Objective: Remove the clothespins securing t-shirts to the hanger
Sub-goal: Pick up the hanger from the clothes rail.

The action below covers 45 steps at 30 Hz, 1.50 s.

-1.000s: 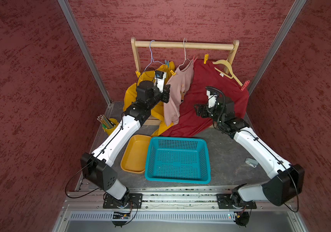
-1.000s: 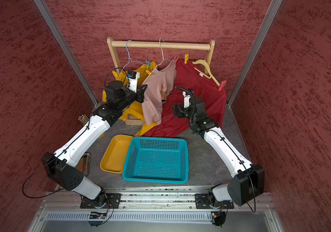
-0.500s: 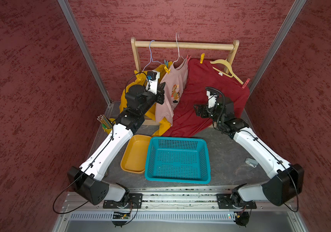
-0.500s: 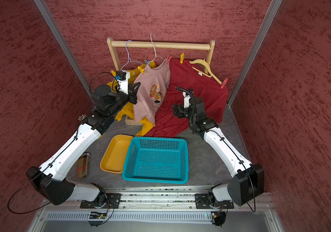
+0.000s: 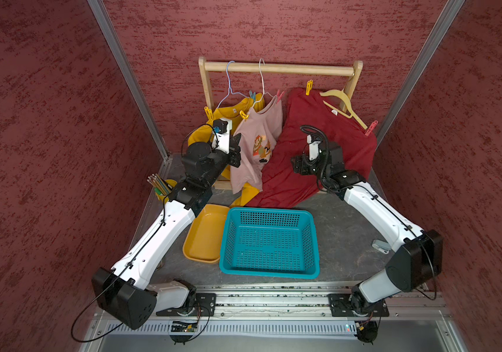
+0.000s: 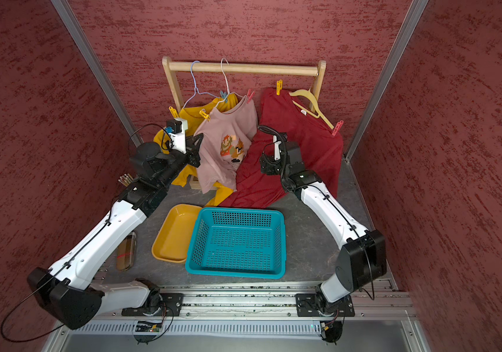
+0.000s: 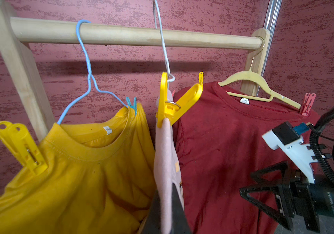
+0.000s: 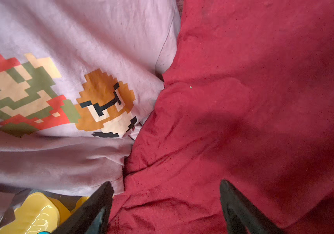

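Three t-shirts hang on a wooden rack: mustard yellow, pale pink with a pixel print, and dark red. Clothespins clip them to their hangers: yellow, light blue, yellow, yellow, red-pink and red-pink. My left gripper is shut on the pink shirt's side edge, below its yellow pin. My right gripper stands open in front of the red shirt, with nothing between its fingers.
A teal basket and a yellow tray sit on the table in front of the rack. A cup of pencils stands at the left wall. A grey clip lies by the right arm. The rack's rail spans the back.
My left gripper has drawn the pink shirt to the left, its hanger sliding along the rail and its print turning to face forward. The right arm has moved a little.
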Available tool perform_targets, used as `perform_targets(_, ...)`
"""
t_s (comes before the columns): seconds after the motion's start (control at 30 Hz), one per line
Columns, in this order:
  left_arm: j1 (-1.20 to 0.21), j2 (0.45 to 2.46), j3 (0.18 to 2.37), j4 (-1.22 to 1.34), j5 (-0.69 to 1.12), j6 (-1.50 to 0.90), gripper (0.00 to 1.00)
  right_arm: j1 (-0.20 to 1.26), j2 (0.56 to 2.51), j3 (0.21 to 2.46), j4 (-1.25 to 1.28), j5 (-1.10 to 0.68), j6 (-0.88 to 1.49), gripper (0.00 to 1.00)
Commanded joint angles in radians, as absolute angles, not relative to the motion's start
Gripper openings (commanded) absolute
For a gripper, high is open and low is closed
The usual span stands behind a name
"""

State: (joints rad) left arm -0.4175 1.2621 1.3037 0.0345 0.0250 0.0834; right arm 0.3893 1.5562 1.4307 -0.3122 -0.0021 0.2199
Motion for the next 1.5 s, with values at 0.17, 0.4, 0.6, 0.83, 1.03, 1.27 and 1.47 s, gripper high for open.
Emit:
perform_targets(0.17, -0.392, 1.152, 1.300, 0.079, 0.172, 0.079, 0.00, 0.394, 1.535, 1.461, -0.298, 0.018, 0.223, 0.84)
perform_targets(0.4, -0.369, 1.084, 1.308, 0.038, 0.275, 0.043, 0.00, 0.394, 1.467, 1.437, -0.234, -0.007, 0.224, 0.84)
perform_targets(0.6, -0.352, 1.041, 1.378, -0.006, 0.337, 0.026, 0.00, 0.393, 1.388, 1.428, -0.212, -0.104, 0.236, 0.84)
perform_targets(0.83, -0.351, 1.025, 1.474, -0.035, 0.359, 0.006, 0.00, 0.394, 1.302, 1.386, -0.211, -0.129, 0.268, 0.83)
perform_targets(1.03, -0.350, 1.004, 1.534, -0.031, 0.315, -0.002, 0.00, 0.393, 1.254, 1.355, -0.238, -0.102, 0.287, 0.84)
perform_targets(1.27, -0.341, 1.033, 1.667, -0.055, 0.327, -0.004, 0.00, 0.394, 1.211, 1.343, -0.253, -0.091, 0.298, 0.84)
perform_targets(1.47, -0.340, 1.100, 1.817, -0.040, 0.360, -0.037, 0.00, 0.393, 1.182, 1.335, -0.255, -0.084, 0.310, 0.83)
